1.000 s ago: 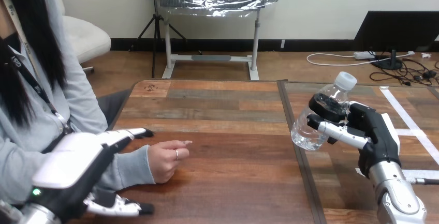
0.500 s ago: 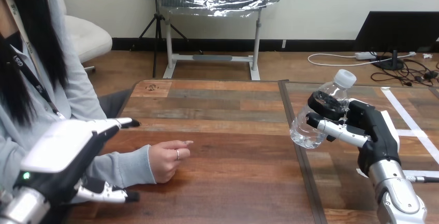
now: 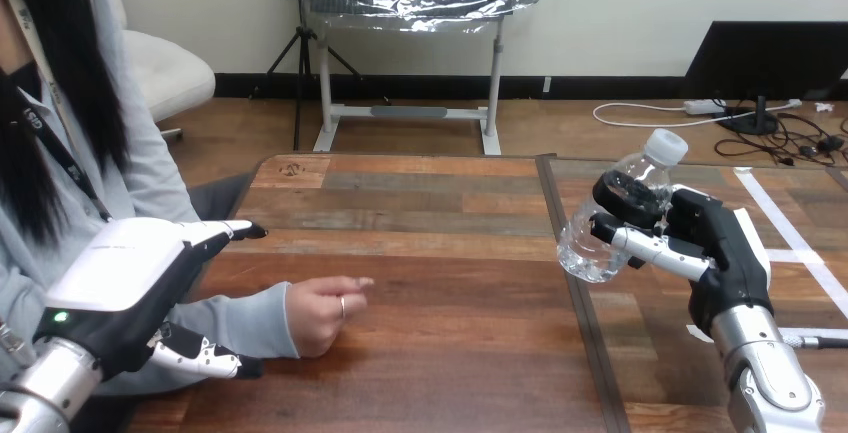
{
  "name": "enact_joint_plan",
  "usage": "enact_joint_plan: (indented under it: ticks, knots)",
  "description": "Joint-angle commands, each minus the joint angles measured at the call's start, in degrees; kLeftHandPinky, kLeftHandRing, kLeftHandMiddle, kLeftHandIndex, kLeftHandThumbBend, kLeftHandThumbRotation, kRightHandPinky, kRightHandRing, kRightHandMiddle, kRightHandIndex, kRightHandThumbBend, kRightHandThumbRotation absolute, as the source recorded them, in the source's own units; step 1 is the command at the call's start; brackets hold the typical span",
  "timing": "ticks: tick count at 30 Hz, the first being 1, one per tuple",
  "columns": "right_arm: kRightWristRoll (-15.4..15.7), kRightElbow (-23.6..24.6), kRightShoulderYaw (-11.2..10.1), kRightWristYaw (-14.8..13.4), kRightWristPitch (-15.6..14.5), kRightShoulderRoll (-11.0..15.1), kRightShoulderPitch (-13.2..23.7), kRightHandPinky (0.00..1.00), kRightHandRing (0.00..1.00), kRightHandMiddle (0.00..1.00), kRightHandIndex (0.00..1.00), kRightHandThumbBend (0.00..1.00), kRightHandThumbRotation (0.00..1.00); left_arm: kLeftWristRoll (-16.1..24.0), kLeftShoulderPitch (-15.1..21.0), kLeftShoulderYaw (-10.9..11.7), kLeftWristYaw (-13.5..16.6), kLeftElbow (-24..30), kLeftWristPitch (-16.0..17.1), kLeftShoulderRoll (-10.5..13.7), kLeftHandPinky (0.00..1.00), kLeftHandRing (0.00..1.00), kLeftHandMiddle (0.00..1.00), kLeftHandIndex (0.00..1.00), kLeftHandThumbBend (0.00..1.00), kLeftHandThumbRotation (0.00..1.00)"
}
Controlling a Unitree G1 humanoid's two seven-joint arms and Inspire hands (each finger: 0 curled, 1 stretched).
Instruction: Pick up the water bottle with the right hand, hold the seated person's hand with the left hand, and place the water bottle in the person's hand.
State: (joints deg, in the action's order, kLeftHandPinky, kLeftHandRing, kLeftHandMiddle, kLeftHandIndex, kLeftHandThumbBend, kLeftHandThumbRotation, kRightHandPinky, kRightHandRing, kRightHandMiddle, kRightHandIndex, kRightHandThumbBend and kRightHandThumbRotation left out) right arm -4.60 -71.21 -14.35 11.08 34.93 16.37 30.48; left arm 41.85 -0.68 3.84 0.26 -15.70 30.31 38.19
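My right hand (image 3: 700,243) is shut on a clear water bottle (image 3: 610,223) with a white cap, holding it tilted above the table's right half. The person's hand (image 3: 325,313) rests loosely curled on the wooden table (image 3: 450,253) at the left, one finger pointing right. My left hand (image 3: 130,288) hovers over the person's forearm (image 3: 235,325), to the left of that hand. Its fingers are straight and its thumb points right below the sleeve. The left hand holds nothing, and I cannot tell whether it touches the sleeve.
A seam (image 3: 575,293) divides the table into two boards. White tape lines (image 3: 790,243) mark the right board. The person sits at the table's left edge.
My left hand has drawn back toward the left, further from the person's hand. The bottle sits as before in my right hand. The person's hand stays put.
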Motion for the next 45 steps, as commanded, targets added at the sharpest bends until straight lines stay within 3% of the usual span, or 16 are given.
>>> enact_joint_plan:
  ticks: [1, 17, 35, 45]
  knots:
    - [-1.3, 4.7, -0.5, 0.8, 2.8, 0.4, 4.7, 0.28, 0.33, 0.43, 0.46, 0.73, 0.0, 0.5, 5.1, -2.1, 1.8, -3.0, -0.4, 1.8, 0.77, 0.82, 0.83, 0.83, 1.0, 0.33]
    - [-3.0, 6.9, -0.8, 2.9, 2.7, -0.1, 3.6, 0.27, 0.32, 0.43, 0.46, 0.72, 0.0, 3.2, 10.8, -7.2, 5.1, -11.2, -1.4, 3.2, 0.76, 0.81, 0.83, 0.83, 1.0, 0.31]
    - [-6.0, 11.4, -1.2, 6.3, 2.3, -0.5, 1.2, 0.27, 0.32, 0.43, 0.46, 0.69, 0.0, 3.9, 17.0, -12.9, 5.4, -20.5, -1.6, 3.9, 0.77, 0.81, 0.82, 0.82, 1.0, 0.32]
    - [-6.3, 14.0, -1.3, 6.4, 2.0, -0.3, -0.4, 0.27, 0.33, 0.42, 0.46, 0.7, 0.0, 4.0, 19.5, -15.7, 3.3, -23.2, -2.8, 4.2, 0.76, 0.79, 0.79, 0.8, 1.0, 0.35]
